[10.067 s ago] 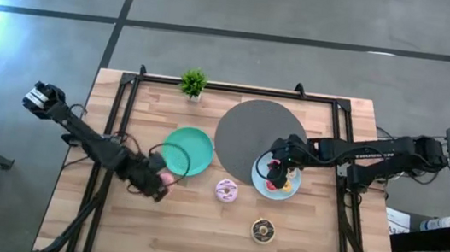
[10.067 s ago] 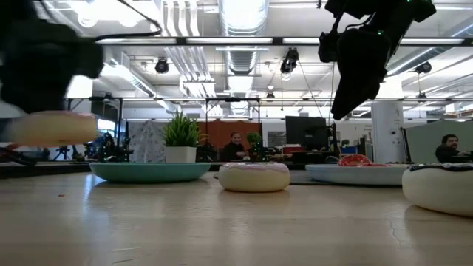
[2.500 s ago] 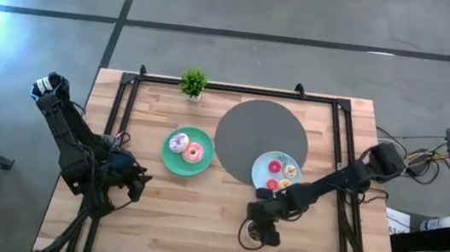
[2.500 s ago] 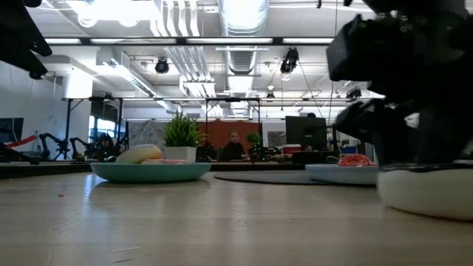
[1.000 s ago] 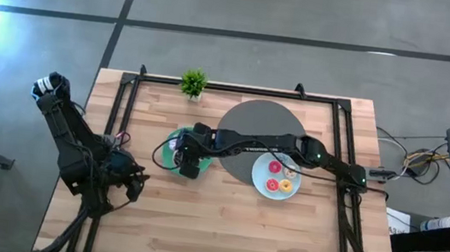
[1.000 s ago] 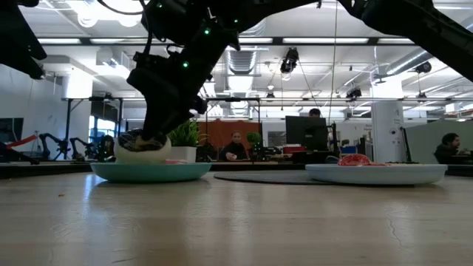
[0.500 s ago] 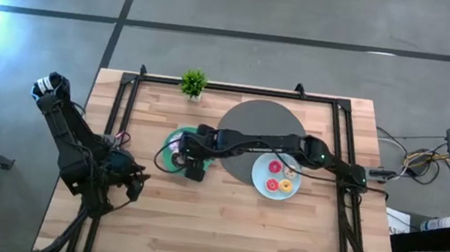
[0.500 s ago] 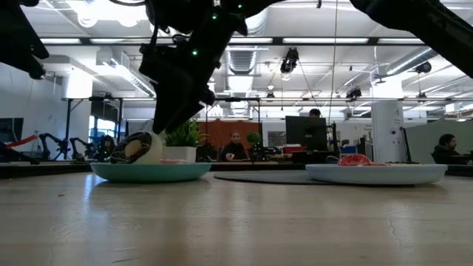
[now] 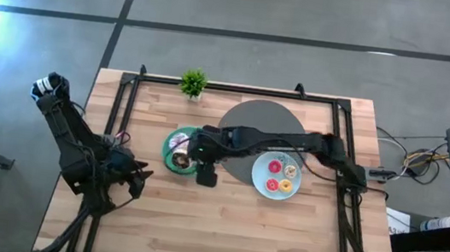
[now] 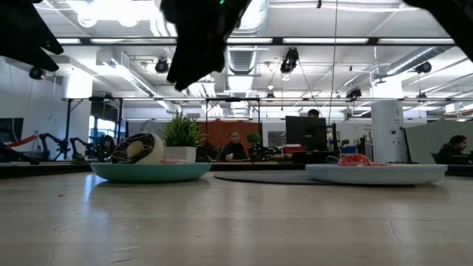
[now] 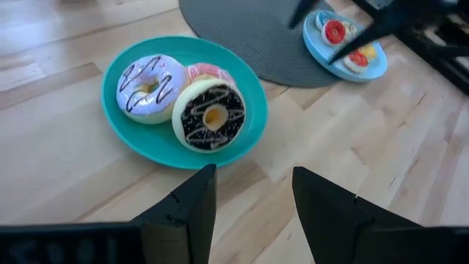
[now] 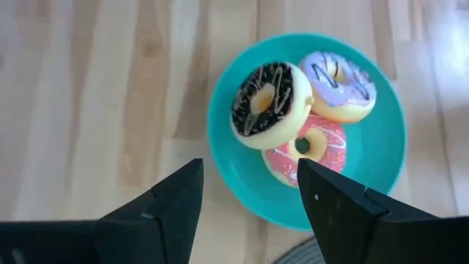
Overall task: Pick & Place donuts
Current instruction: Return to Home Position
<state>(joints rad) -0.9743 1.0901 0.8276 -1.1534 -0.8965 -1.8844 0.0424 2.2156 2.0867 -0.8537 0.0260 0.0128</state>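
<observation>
On the left half of the light wooden table [image 9: 194,234], a round teal plastic plate [image 11: 146,143] holds all three large toy donuts, bunched together. The lilac-white frosted donut [image 11: 150,78] lies flat on the plate's left part. The pink donut [image 12: 308,158] lies beside it, half covered. The chocolate-brown donut with pale drizzle [image 11: 212,115] leans tilted against both of them; in the low view it stands nearly on edge. To the right of this plate lies a big flat grey disc [image 9: 265,118]. At the disc's near right edge sits a small pale blue plate [image 9: 265,164] carrying the tiny red, orange and yellow donuts [image 9: 272,183]. A small green potted plant [image 9: 193,81] stands at the table's far edge, beyond the teal plate. The right arm reaches from the right side across the grey disc. The right gripper [image 12: 249,176] hangs in the air just off the teal plate's near right rim, its two dark fingers spread wide with nothing between them and touching neither plate nor donuts. The left arm is folded back at the table's left edge, well apart from the plate. The left gripper [image 11: 253,176] points toward the teal plate with its fingers likewise parted and empty. Far behind the table, a person [image 10: 235,146] sits in the room.
</observation>
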